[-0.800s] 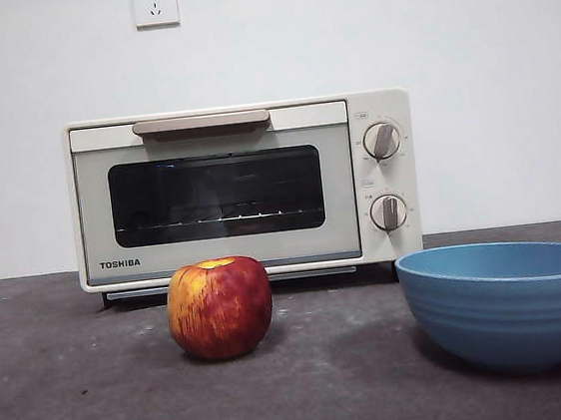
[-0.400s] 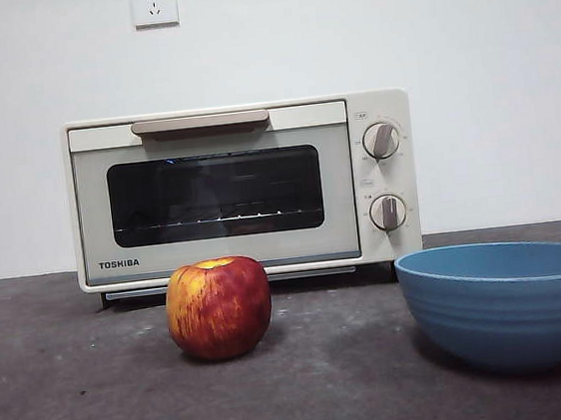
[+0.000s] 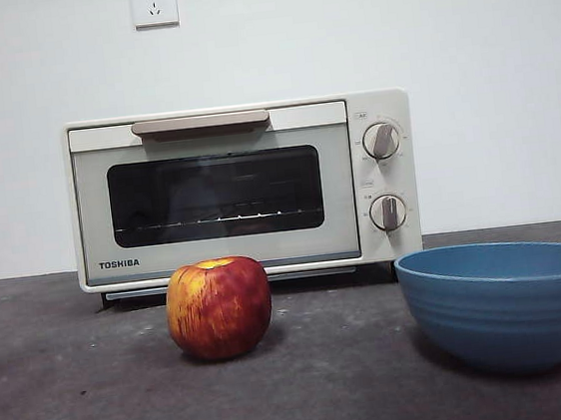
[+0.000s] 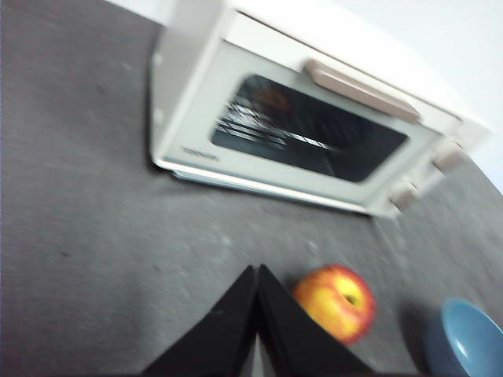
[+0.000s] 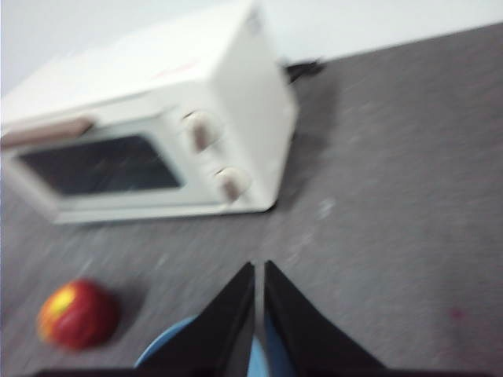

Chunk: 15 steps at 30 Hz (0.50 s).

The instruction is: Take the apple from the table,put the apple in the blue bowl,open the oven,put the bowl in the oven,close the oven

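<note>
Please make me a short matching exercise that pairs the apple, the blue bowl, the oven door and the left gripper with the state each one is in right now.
Things:
1. apple
2. blue bowl
3. oven door
4. left gripper

States:
A. empty, standing on the table
B. closed, handle at its top
C. jaws shut, holding nothing, raised over the table
D. resting on the table in front of the oven

Pairs: 1-D, 2-A, 3-B, 4-C
</note>
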{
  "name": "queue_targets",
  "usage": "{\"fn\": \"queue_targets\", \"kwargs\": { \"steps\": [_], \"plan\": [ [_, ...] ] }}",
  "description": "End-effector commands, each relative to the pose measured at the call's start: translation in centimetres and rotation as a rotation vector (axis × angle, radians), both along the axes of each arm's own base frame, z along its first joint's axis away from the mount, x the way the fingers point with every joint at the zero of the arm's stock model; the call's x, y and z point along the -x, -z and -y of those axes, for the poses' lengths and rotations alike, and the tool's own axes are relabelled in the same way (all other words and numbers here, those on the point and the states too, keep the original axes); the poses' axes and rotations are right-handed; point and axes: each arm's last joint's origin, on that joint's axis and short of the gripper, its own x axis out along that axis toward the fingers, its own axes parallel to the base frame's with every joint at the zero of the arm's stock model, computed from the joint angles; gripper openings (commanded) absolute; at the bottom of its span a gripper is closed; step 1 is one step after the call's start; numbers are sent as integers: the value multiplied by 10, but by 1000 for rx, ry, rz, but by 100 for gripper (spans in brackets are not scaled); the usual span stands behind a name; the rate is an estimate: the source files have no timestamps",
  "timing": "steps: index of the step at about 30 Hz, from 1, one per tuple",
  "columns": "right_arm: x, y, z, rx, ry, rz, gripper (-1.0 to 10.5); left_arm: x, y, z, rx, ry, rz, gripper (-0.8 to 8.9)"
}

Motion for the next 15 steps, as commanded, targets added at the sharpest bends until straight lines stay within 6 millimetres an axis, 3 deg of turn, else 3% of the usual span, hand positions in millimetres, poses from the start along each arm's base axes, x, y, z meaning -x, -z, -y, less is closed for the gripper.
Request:
{"fn": "queue_targets", "kwargs": {
  "steps": [1, 8, 15],
  "plan": [
    [-5, -15, -4, 77, -107, -26, 4, -2, -16, 1, -69, 70, -2, 7],
    [-14, -36, -21, 178, -360, -192, 4, -9, -37, 6, -82, 243, -85, 7],
    [-17, -34, -41, 231, -512, -261, 4, -13, -45, 10, -90, 303, -113, 7]
  ]
}}
